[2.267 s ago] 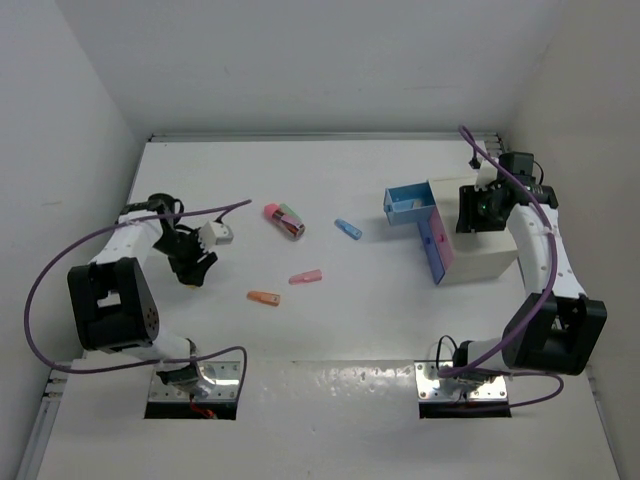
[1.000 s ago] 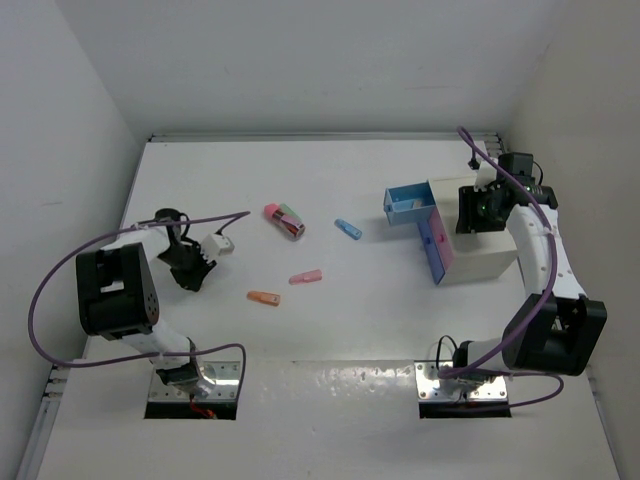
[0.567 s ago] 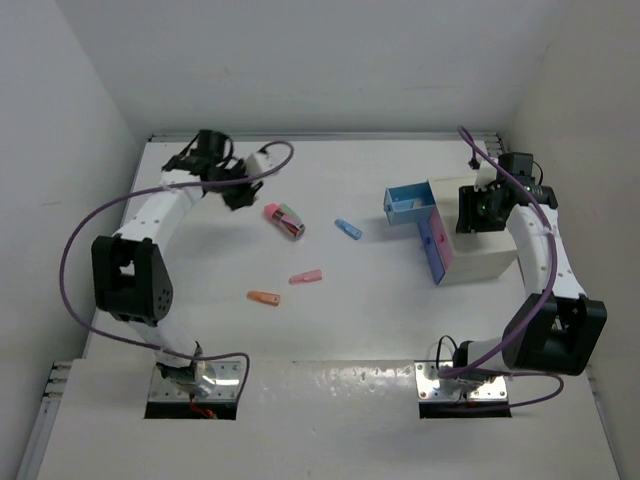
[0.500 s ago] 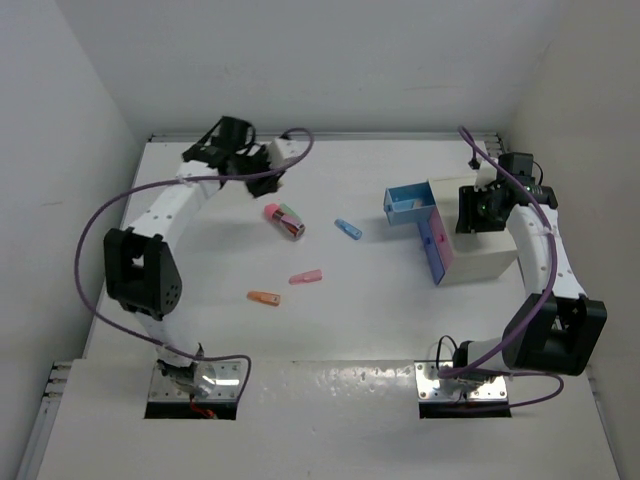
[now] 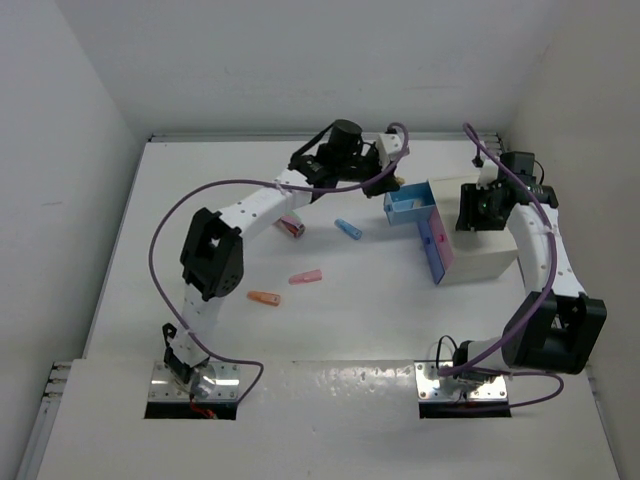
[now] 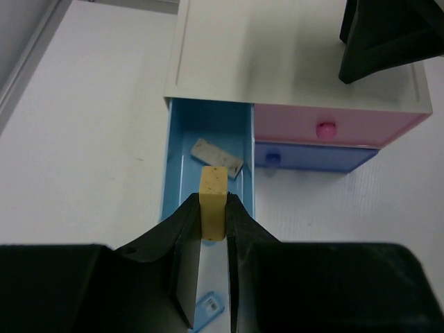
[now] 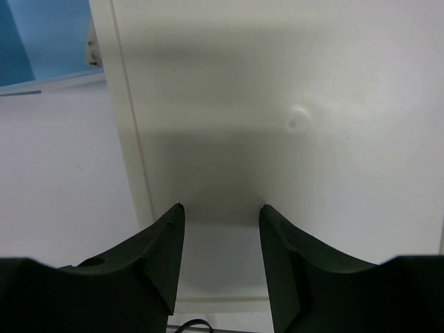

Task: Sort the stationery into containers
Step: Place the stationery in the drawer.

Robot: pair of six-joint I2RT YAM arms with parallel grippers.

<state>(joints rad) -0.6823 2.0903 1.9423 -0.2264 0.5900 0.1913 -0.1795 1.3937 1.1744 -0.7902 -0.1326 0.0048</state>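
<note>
Left claw [image 6: 211, 209] holds yellow piece [image 6: 212, 186] over blue drawer [image 6: 173, 170] containing grey piece [image 6: 216, 157].

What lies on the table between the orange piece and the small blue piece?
A pink piece, touching neither the orange piece nor the blue piece; the top view shows it.

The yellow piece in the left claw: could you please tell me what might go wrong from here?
The yellow piece is pinched near one end only by the left claw, so it might tip or slip out early. The blue drawer is narrow; a release slightly off line could land the piece on its rim or on the table.
</note>
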